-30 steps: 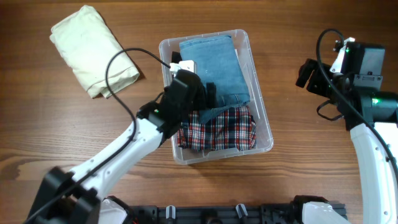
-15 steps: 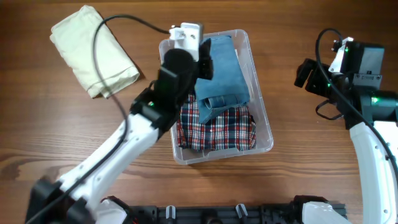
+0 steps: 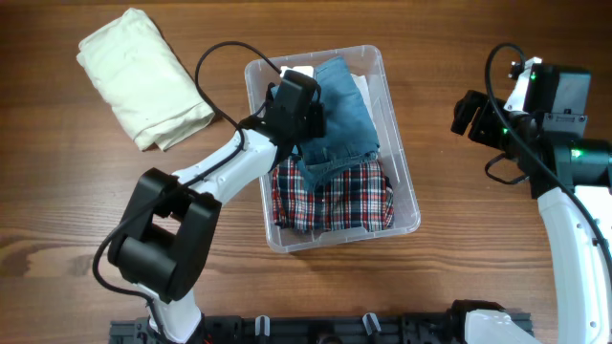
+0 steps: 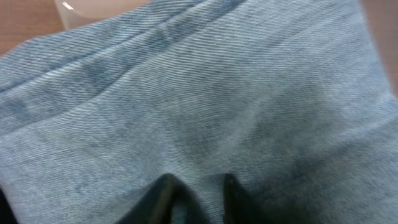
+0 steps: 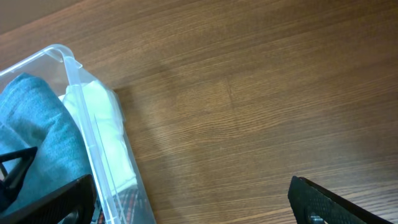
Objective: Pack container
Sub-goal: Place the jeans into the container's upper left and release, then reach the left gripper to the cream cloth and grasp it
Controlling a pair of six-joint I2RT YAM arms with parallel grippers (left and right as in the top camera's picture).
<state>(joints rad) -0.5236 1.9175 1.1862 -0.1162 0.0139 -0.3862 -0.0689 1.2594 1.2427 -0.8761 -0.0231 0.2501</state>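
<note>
The clear container (image 3: pixel 407 182) stands mid-table, and its corner (image 5: pixel 64 55) shows in the right wrist view. A blue denim garment (image 3: pixel 339 119) lies rumpled in its far half, above a red plaid garment (image 3: pixel 335 196). My left gripper (image 3: pixel 298 96) is down on the denim's left part. In the left wrist view the denim (image 4: pixel 205 93) fills the picture. The two fingertips (image 4: pixel 165 190) stand narrowly apart against the cloth, and a grip is not clear. My right gripper (image 5: pixel 193 205) hangs wide open over bare table right of the container, holding nothing.
A folded cream cloth (image 3: pixel 143 76) lies on the table at the far left. A white cloth (image 5: pixel 109 140) sits against the container's right wall. The left arm's black cable (image 3: pixel 215 67) loops above the table between the cream cloth and the container.
My left gripper has come down onto the denim. The denim has shifted a little to the left. The right arm has not moved.
</note>
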